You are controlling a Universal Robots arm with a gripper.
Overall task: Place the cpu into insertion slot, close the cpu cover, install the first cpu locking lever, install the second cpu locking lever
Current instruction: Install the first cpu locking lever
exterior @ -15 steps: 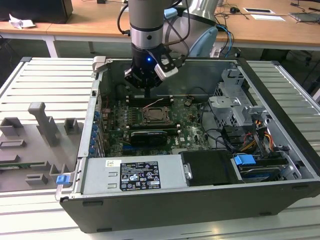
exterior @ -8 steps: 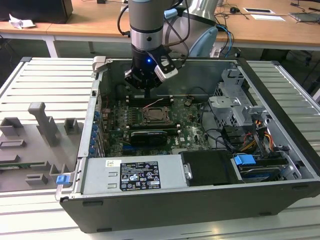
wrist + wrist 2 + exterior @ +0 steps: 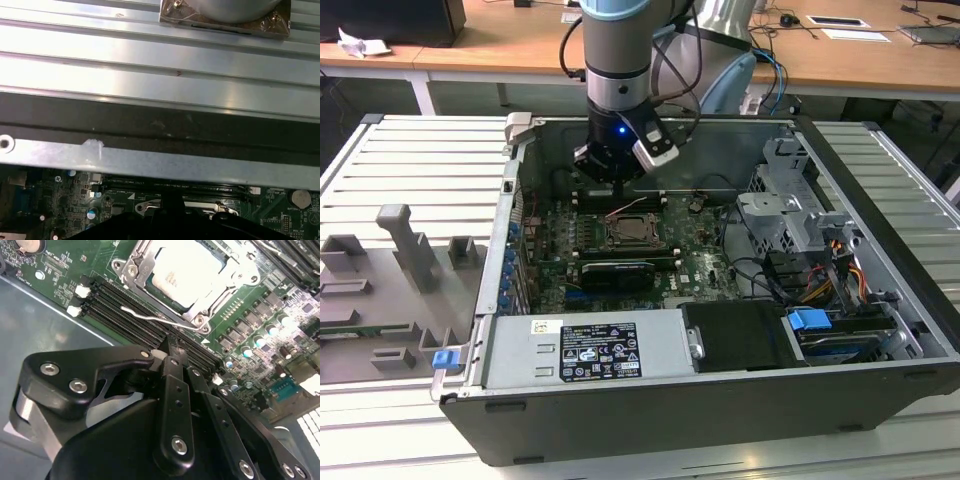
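Gripper (image 3: 172, 347) body hides part of the memory slots (image 3: 130, 315) beside cpu (image 3: 187, 275).

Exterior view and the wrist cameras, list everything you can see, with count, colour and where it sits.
computer case: one, black, lying open on the ribbed metal table.
motherboard: one, green, on the case floor.
cpu: one, pale silver, seated in the insertion slot.
cpu cover: one, silvery frame, down around the chip.
locking levers: two visible, thin silver wires, beside the socket, over the memory slots.
expansion card: one, black, in front of the socket.
power supply: one, grey, along the case's near wall.
drive cage: one, grey, exterior view's right.
fixture blocks: several, grey, exterior view's left.
gripper: one, black, hanging behind the socket.
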